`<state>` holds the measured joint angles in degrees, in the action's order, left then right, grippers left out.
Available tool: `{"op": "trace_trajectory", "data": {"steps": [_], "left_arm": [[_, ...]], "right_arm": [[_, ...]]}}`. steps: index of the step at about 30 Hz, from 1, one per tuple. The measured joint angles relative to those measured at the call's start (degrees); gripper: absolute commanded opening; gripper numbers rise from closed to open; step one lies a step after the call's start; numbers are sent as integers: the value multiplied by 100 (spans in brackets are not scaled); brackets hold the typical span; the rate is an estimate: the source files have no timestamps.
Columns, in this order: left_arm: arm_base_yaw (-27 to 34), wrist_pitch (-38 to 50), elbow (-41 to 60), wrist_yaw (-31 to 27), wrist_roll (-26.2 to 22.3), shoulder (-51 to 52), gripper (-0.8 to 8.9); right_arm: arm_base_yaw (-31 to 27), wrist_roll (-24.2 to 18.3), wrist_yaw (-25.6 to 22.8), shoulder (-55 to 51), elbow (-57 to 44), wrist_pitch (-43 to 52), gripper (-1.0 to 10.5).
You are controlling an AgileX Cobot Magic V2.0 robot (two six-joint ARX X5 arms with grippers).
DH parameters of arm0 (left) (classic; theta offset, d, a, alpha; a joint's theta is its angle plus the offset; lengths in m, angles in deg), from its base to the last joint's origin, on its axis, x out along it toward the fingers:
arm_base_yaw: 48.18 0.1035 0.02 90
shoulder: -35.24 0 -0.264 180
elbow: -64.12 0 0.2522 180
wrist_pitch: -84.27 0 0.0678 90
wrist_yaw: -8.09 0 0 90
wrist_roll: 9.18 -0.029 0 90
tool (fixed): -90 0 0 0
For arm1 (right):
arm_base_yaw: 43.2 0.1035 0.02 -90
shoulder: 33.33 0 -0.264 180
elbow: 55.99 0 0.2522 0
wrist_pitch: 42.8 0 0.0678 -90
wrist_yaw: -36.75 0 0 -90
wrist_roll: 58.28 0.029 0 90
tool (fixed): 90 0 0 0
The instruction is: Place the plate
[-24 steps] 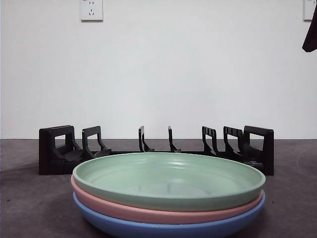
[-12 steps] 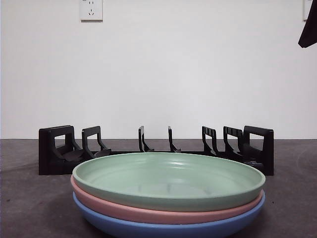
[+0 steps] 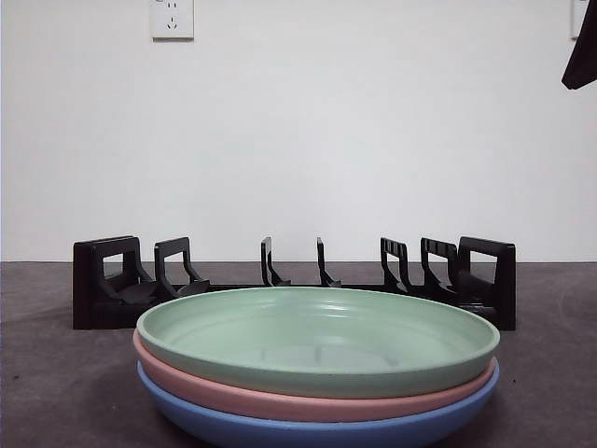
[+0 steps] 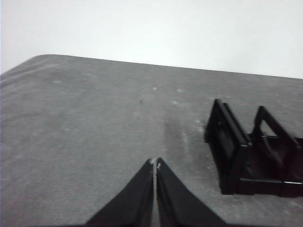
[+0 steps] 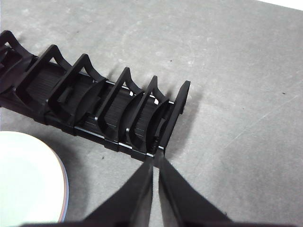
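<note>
A green plate (image 3: 317, 338) lies on top of a pink plate (image 3: 280, 401) and a blue plate (image 3: 308, 431), stacked near the table's front. Behind the stack stands a black slotted rack (image 3: 289, 280). My right gripper (image 5: 155, 158) is shut and empty, hovering above the rack (image 5: 99, 106) end, with the plate stack's edge (image 5: 28, 177) beside it. In the front view it shows only as a black tip (image 3: 582, 56) at the top right corner. My left gripper (image 4: 155, 163) is shut and empty above bare table, off the rack's other end (image 4: 246, 151).
The grey table (image 3: 56, 373) extends on both sides of the stack. A white wall with an outlet (image 3: 172, 19) stands behind the rack.
The black tip at the top right corner has risen slightly and shifted left. Plates and rack have not moved.
</note>
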<state>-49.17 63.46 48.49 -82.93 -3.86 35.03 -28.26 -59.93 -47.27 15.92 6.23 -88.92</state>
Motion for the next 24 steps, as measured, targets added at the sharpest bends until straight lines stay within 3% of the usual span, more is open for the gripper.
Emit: {"op": "trace_trajectory", "data": {"steps": [5, 24], "left_arm": [[0, -2, 0, 302, 7, 0, 7], [0, 0, 0, 313, 17, 0, 7]], "right_arm": [[0, 2, 0, 0, 0, 4, 18], [2, -37, -52, -7, 0, -2, 18]]}}
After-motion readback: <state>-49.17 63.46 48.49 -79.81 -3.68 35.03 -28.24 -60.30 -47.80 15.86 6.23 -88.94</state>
